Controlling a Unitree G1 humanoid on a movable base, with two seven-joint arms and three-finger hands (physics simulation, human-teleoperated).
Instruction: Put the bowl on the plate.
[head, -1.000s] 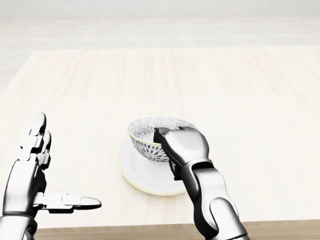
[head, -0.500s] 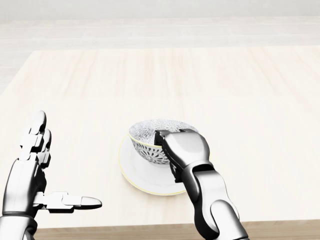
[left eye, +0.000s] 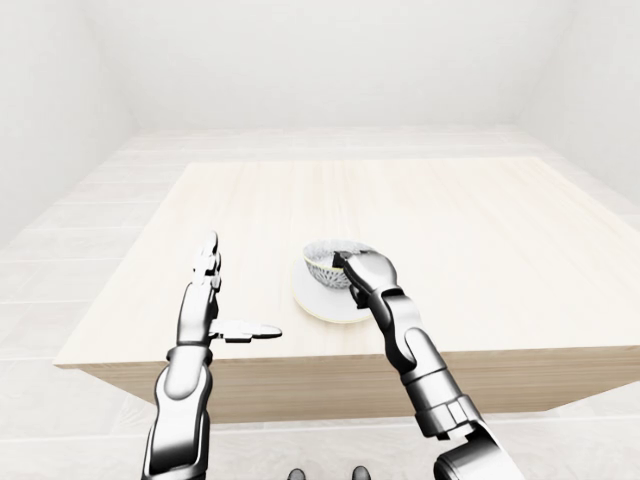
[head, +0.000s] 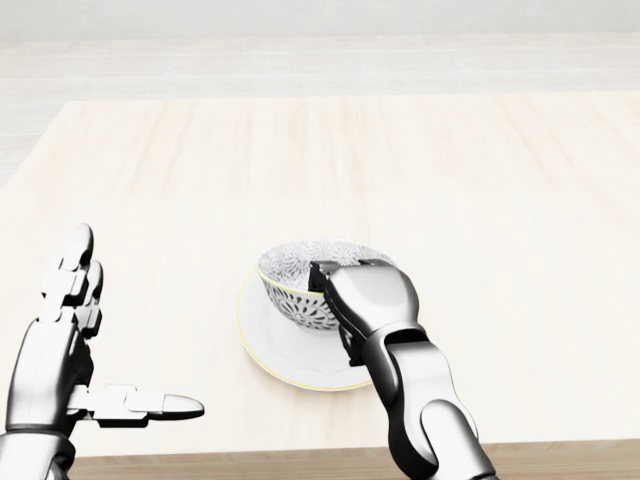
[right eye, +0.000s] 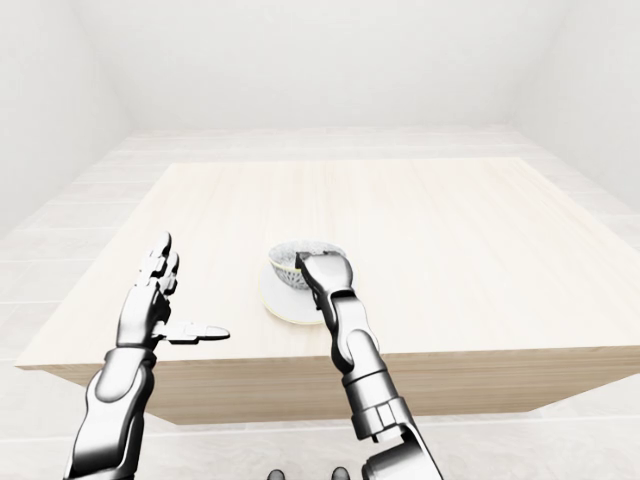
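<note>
The broad surface is pale, matt wood with faint grain running up the head view and a squared edge along the bottom. The job on it looks to be at its last step: the bowl has still to be levelled and set down, then released.

The right robot hand, smooth silver shells over dark joints, reaches up from the bottom of the head view and covers the bowl's right side. Its fingers curl over the rim, so it reads as gripping the bowl, though the fingertips are mostly hidden. The left robot hand hangs open at the lower left, fingers straight and thumb out, well apart from the crockery.

The plate is a shallow, round, glossy white saucer with a thin yellowish edge.

The bowl is tilted over the plate's back part, still held and not yet resting flat. It is rounded and glazed, with fine dark patterning inside and out.

The next move, as I judge it, calls for levelling the bowl and lowering it flat onto the slick plate before letting go.
</note>
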